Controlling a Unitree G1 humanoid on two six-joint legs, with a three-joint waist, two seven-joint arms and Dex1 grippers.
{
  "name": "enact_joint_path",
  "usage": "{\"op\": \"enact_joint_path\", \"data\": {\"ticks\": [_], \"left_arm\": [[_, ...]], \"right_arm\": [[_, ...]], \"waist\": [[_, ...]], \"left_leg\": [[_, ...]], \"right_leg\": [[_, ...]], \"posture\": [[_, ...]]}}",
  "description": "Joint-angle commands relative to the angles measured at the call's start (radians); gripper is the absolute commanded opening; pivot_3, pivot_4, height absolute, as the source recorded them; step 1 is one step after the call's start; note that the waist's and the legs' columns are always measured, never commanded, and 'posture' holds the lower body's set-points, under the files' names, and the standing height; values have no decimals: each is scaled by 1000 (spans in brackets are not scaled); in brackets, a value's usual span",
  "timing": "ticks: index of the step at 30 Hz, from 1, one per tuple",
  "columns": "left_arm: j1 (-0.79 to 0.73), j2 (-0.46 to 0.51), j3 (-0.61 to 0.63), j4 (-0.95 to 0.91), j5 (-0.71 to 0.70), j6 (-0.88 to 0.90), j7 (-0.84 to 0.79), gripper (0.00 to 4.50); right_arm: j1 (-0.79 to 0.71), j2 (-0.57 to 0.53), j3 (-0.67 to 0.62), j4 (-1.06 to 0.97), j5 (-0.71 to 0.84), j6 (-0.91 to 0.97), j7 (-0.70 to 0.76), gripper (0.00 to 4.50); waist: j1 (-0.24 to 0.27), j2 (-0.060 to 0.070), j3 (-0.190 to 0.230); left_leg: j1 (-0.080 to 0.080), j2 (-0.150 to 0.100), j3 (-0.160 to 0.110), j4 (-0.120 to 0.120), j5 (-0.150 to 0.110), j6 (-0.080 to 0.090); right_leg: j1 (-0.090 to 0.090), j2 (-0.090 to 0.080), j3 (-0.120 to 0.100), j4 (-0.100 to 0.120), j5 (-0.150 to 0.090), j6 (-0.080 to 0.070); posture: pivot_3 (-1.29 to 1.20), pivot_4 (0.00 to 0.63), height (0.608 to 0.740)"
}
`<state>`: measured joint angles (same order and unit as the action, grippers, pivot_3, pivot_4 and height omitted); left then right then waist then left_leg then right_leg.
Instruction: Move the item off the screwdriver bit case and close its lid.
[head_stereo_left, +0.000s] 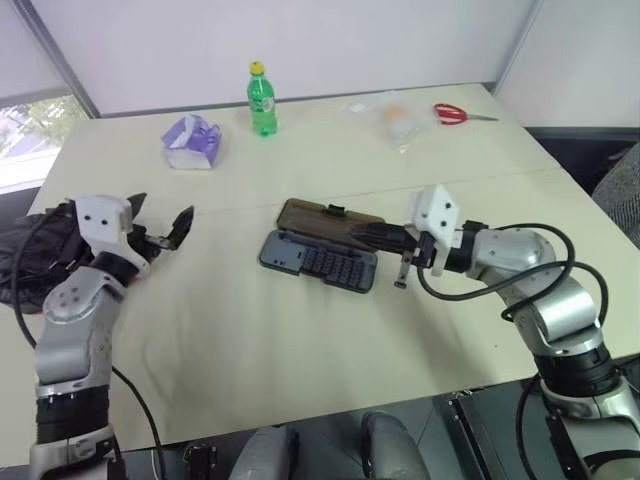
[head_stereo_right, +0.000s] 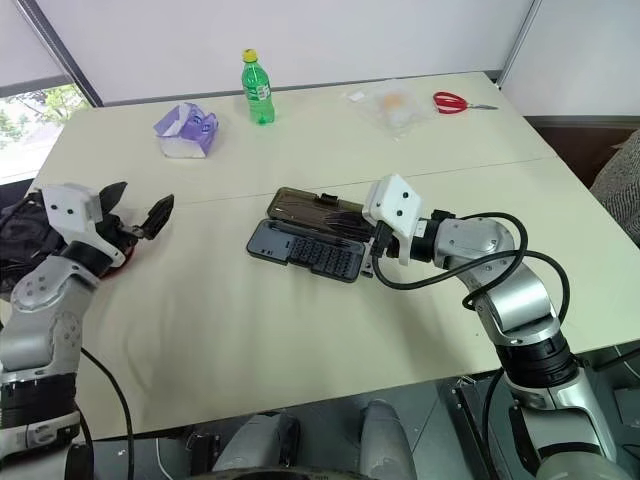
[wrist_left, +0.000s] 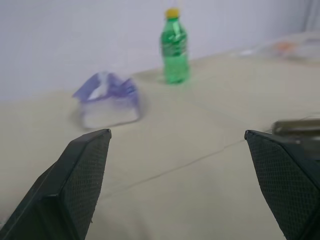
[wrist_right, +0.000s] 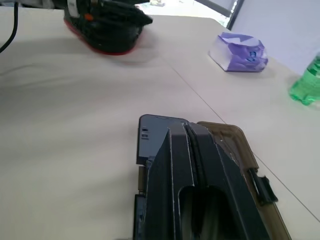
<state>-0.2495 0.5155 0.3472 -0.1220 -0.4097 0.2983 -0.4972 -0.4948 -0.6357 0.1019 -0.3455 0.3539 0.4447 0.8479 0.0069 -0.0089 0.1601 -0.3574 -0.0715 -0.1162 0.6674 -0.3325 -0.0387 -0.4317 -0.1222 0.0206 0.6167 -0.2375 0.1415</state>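
Observation:
The item, a black padded mitt (wrist_right: 107, 27) with a red bottom edge, lies at the table's far left (head_stereo_left: 30, 250), well away from the case. My left gripper (head_stereo_left: 160, 218) hangs just to its right, open and holding nothing. The screwdriver bit case (head_stereo_left: 320, 262) sits mid-table with its grey-blue tray of bits uncovered. Its lid (head_stereo_left: 330, 218), smoky brown, lies flat open behind the tray, latch tab (wrist_right: 262, 190) at the far edge. My right gripper (wrist_right: 181, 131) is shut and reaches in from the right, well above the case.
A purple tissue pack (head_stereo_left: 192, 140) and a green bottle (head_stereo_left: 262, 100) stand at the back of the table. A clear plastic bag (head_stereo_left: 392, 118) and red scissors (head_stereo_left: 455, 114) lie at the back right. Black cables hang beside each arm.

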Motion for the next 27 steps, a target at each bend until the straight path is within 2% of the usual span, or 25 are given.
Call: {"op": "enact_joint_path", "data": {"ticks": [1, 4, 7, 8, 11, 17, 27], "left_arm": [[-32, 32, -47, -68, -80, 75, -87, 4468], [-48, 56, -98, -82, -133, 153, -167, 4468], [-61, 80, -160, -64, -152, 196, -254, 4468], [-67, 91, -183, -56, -158, 211, -291, 4492], [-91, 101, -216, -41, -165, 232, -343, 4500], [-141, 80, -245, -9, -170, 258, -368, 4500], [-165, 18, -296, 10, -139, 240, -365, 4500]], "right_arm": [[-23, -2, -20, 37, -64, -32, -51, 0], [-45, -3, -5, 110, -134, -54, -91, 0], [-80, 43, -20, 193, -141, -15, -142, 0], [-104, 69, -25, 222, -132, 18, -160, 252], [-156, 120, -23, 267, -126, 91, -197, 1311], [-228, 195, 0, 356, -177, 210, -294, 4455], [-318, 248, -18, 577, -298, 396, -519, 4455]], "waist": [[-2, 0, 0], [-3, 0, 0], [-9, 0, 0], [-17, 0, 0], [-25, 0, 0], [-25, 0, 0], [-26, 0, 0]], "left_leg": [[0, 0, 0, 0, 0, 0], [0, 0, 0, 0, 0, 0], [0, 0, 0, 0, 0, 0], [0, 0, 0, 0, 0, 0], [0, 0, 0, 0, 0, 0], [-1, 0, 0, -1, 0, 0], [-2, 0, 0, -1, 0, 0]], "right_leg": [[0, 0, 0, 0, 0, 0], [0, 0, 0, 0, 0, 0], [0, 0, 0, 0, 0, 0], [0, 0, 0, 0, 0, 0], [0, 1, 0, 0, 0, 0], [-2, 1, 0, 0, 0, 0], [-3, 1, 1, 0, 0, 0]], "posture": [[0, 150, 740], [0, 150, 740], [0, 150, 740], [0, 150, 740], [0, 150, 740], [0, 150, 740], [0, 150, 740]]}}
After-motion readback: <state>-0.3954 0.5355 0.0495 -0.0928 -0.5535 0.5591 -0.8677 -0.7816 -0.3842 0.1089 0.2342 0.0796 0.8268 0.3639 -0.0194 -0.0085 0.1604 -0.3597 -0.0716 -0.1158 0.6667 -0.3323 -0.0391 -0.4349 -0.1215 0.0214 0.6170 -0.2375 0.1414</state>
